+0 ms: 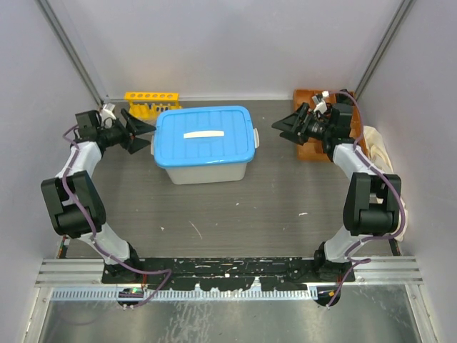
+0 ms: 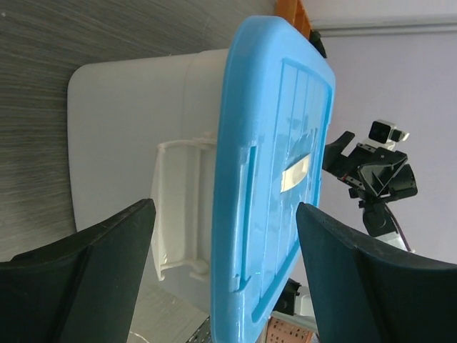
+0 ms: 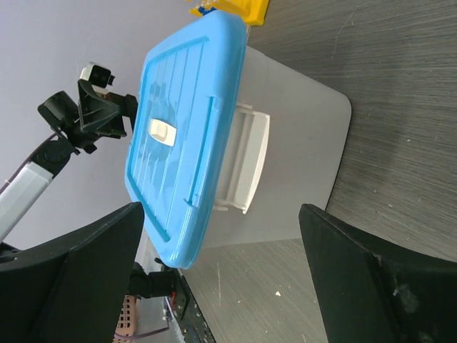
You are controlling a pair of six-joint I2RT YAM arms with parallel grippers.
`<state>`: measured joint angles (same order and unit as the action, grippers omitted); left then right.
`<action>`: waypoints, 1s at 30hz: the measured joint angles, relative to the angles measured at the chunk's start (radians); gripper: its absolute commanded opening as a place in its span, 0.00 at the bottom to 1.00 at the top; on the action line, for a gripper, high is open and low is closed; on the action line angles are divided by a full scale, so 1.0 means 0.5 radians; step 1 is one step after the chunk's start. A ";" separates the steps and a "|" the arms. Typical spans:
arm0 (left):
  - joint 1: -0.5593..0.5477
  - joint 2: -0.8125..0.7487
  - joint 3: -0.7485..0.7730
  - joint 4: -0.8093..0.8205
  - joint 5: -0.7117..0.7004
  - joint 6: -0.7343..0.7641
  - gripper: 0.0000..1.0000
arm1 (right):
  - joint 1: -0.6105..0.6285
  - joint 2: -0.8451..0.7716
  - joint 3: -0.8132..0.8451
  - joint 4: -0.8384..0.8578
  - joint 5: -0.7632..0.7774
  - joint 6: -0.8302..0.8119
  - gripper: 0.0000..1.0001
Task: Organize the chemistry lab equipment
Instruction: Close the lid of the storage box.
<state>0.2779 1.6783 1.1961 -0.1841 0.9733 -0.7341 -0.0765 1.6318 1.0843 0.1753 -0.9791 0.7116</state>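
Left tool (image 1: 145,134): fingers spread wide, nothing between them, pointing at the left end of the storage box (image 1: 211,171). It is just short of the box wall, not touching. My left wrist view shows the box's white latch (image 2: 175,207) straight ahead, under the edge of the blue lid (image 1: 205,136).

Right tool (image 1: 280,130): fingers also spread wide and empty, facing the box's right end with a small gap.

The lid sits closed on the box, which stands on the bench (image 1: 235,221) between my two tools.

Yellow rack (image 1: 151,101): upright against the back wall, just behind my left tool and near the box's far-left corner. I can't make out its contents.

Orange tray (image 1: 307,151): below and behind my right tool. A cream cloth (image 1: 378,146) lies on the tool's outer side.
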 measured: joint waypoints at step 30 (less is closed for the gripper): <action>-0.022 -0.026 -0.199 0.217 -0.047 -0.127 0.80 | 0.275 0.338 0.012 0.264 -0.018 0.110 0.94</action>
<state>0.2668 1.6653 1.0966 -0.0753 0.9501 -0.7979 0.0608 1.8008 1.0904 0.3073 -0.9882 0.7666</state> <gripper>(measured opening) 0.808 0.946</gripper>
